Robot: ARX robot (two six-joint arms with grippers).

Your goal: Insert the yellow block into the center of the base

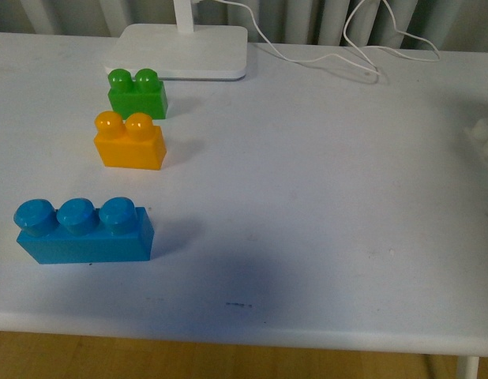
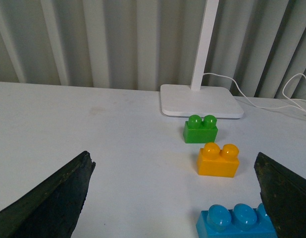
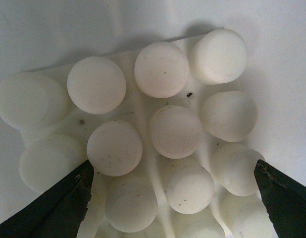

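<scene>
The yellow block stands on the white table at the left, between a green two-stud brick behind it and a blue three-stud brick in front. It also shows in the left wrist view. My left gripper is open and empty, low over the table, apart from the bricks. The white studded base fills the right wrist view, close under my open right gripper, whose fingers straddle its studs. A sliver of the base shows at the right edge of the front view.
A white lamp base with a pole stands at the back behind the green brick, and it shows in the left wrist view. Its white cable trails along the back right. A ribbed wall rises behind the table.
</scene>
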